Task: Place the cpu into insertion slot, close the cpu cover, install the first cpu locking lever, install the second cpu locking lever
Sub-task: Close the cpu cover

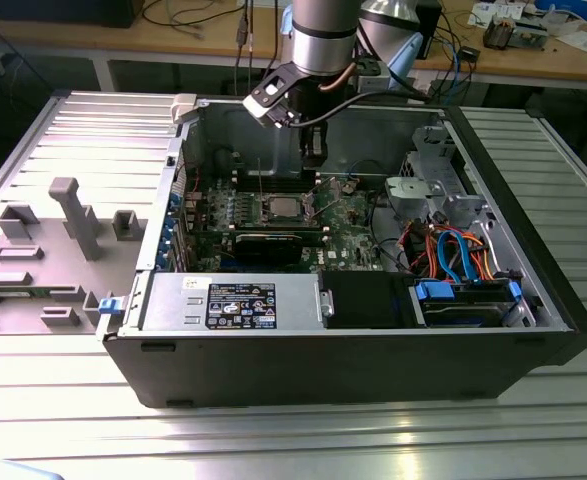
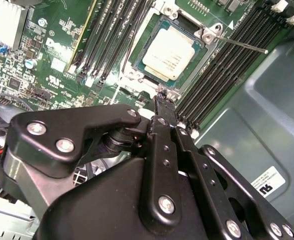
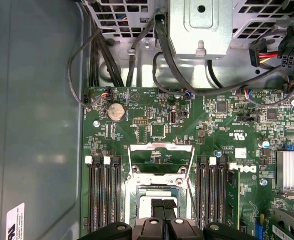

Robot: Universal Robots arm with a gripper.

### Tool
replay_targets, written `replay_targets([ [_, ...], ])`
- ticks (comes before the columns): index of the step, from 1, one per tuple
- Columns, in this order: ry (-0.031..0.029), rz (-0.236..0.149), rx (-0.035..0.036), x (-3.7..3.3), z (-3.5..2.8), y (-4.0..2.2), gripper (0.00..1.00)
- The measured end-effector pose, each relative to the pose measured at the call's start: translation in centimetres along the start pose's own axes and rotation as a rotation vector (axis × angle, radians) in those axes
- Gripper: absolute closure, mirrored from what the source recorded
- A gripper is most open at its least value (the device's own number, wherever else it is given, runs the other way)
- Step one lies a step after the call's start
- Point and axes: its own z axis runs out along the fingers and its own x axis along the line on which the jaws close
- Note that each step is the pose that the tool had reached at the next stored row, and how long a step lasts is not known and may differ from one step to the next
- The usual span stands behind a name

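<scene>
The cpu (image 2: 173,52), a square chip with a dull silver top, lies flat in the insertion slot (image 2: 131,75) on the green board, also seen in the exterior view (image 1: 278,208). The cpu cover (image 3: 161,146), a thin silver frame, stands swung open away from the slot. A thin wire locking lever (image 2: 242,44) sticks out loose beside the slot. My gripper (image 2: 161,96) hovers just over the slot's edge, its black fingers pressed together with nothing between them. In the first wrist view the gripper (image 3: 163,205) covers part of the chip. In the exterior view the gripper (image 1: 314,160) hangs above the board.
Black memory slots (image 3: 102,192) flank the socket on both sides. A finned heatsink (image 3: 291,170), cable bundles (image 3: 111,60) and a metal drive cage (image 1: 428,190) crowd the case. The case walls (image 1: 323,360) enclose the board. A grey fixture (image 1: 73,215) stands at the exterior view's left.
</scene>
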Motion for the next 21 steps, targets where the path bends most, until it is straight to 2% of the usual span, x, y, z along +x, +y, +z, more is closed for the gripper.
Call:
replay_targets([
  [13,0.0001,0.000,0.0000,-0.01,0.00,0.28,0.89],
  [14,0.0000,0.000,0.0000,-0.01,0.01,0.54,0.89],
  [21,0.0001,0.000,0.0000,-0.01,0.01,0.79,0.89],
])
